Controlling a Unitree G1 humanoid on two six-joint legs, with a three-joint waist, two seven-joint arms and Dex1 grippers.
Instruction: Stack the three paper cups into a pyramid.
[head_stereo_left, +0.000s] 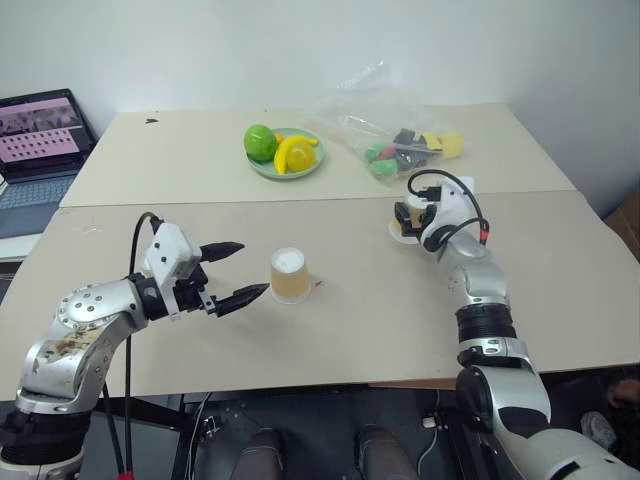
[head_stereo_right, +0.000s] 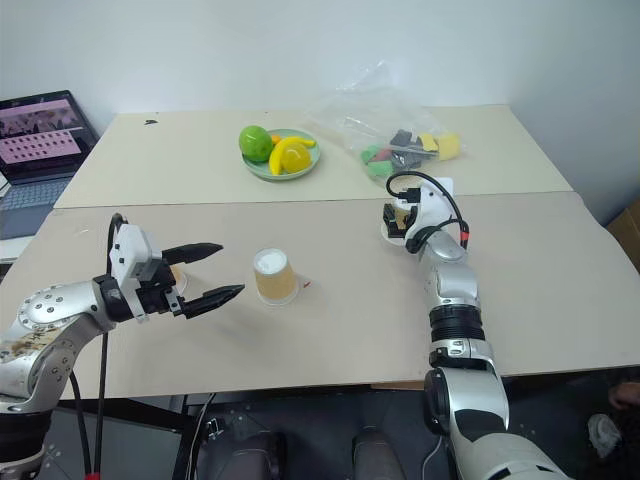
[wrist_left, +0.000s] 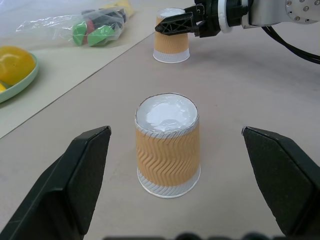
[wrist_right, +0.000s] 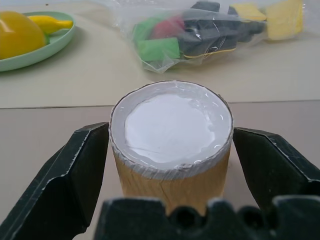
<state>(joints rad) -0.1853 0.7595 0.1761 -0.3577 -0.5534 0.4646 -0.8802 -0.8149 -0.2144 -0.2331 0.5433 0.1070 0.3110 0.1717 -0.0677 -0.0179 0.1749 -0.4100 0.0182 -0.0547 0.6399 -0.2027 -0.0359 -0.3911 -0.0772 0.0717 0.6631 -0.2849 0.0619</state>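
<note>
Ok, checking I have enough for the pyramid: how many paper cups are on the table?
2. The first cup stands upside down mid-table, before the left gripper; the second cup is farther right, between the right gripper's open fingers. A third may be hidden behind the left gripper.

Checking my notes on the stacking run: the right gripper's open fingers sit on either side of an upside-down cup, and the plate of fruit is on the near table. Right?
Not quite. The plate of fruit is on the far table, as the left eye view shows. The rest holds: the right gripper is open around an upside-down cup.
</note>
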